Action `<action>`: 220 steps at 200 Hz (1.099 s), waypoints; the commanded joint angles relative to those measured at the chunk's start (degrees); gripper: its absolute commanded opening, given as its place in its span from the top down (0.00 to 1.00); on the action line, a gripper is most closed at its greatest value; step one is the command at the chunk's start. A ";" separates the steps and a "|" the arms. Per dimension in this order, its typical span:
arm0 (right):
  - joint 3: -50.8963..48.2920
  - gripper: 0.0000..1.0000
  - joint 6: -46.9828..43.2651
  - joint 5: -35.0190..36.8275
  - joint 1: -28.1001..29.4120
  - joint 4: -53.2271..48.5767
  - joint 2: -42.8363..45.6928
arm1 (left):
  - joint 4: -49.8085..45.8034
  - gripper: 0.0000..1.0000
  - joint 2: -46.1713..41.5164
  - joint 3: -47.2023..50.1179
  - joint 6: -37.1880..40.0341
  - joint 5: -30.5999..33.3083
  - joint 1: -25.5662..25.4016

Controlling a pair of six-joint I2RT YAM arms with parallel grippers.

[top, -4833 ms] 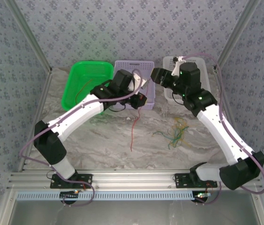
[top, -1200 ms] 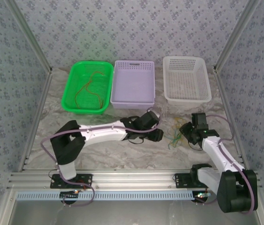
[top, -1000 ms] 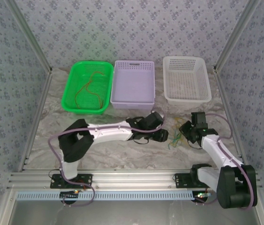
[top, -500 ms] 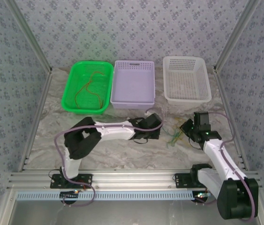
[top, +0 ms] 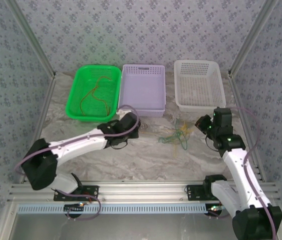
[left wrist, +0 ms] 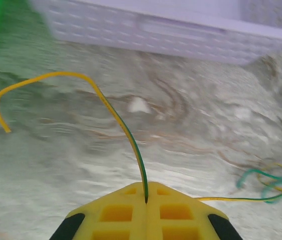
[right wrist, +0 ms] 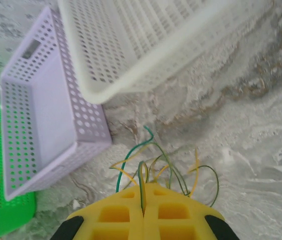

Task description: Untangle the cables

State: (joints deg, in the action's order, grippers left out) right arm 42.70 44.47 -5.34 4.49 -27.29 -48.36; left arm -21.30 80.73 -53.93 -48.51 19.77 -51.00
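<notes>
I had the left gripper (left wrist: 146, 194) clamped on one yellow-and-green wire (left wrist: 111, 112), with its yellow fingers (left wrist: 115, 212) pressed together around it. From the jaws the wire arched up and to the left, and its free yellow end curled down over the marbled tabletop (left wrist: 191, 150). A further thin stretch ran from beside the fingers off to the right, towards the tangle of cables (top: 177, 136).

The right gripper (right wrist: 143, 194) was likewise closed, pinching a small loop of wire (right wrist: 142, 175) at the near edge of that tangle. Green and yellow strands fanned out just beyond its fingertips.

From above, the tangle lay on the table between the two grippers, in front of the gap between the lilac basket (top: 143, 111) and the white basket (top: 181, 102). A red-orange cable (top: 94, 92) lay loose inside the green basket (top: 74, 100), well apart from the rest. The left gripper sat just in front of the lilac basket, and the right one near the white basket's front corner.
</notes>
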 commanded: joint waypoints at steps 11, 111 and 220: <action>7.09 1.00 -3.30 3.13 -1.46 -4.26 -0.60 | -8.84 1.00 -8.00 5.63 0.67 4.54 6.18; 6.66 1.00 -6.06 1.28 -3.80 -2.04 -8.01 | -14.19 1.00 -26.73 9.23 4.19 -0.70 18.93; 28.05 1.00 -4.75 -0.92 -13.72 -6.90 -9.50 | -19.30 1.00 -29.11 12.20 5.56 0.29 30.29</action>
State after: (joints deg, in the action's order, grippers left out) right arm 63.46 39.42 -4.75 -7.35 -32.82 -57.28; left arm -38.65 53.32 -43.09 -43.97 19.31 -22.44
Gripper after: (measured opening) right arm 0.060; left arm 0.061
